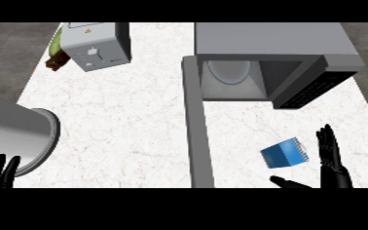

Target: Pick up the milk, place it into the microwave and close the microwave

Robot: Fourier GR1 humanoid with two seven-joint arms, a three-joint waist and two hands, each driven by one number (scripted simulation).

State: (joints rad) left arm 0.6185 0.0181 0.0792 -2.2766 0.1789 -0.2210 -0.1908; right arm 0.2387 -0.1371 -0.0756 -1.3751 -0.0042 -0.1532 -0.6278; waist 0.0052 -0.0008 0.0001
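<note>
- Milk [285, 154]: blue carton on the table [129, 117], in front of the open microwave [266, 61].
- Right hand [332, 168]: open, fingers straight, just beside the milk, holding nothing.
- Left hand [9, 171]: lower-left edge, fingers up, holding nothing.

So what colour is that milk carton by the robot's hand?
Blue, with a paler striped top; the milk shows best in the head view.

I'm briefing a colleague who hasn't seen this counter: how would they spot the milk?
Start at the open grey microwave at the counter's far right. Nearer the robot, on the white marble in front of it, lies the milk, a small blue carton beside the open right hand. Nothing else here is blue.
</note>
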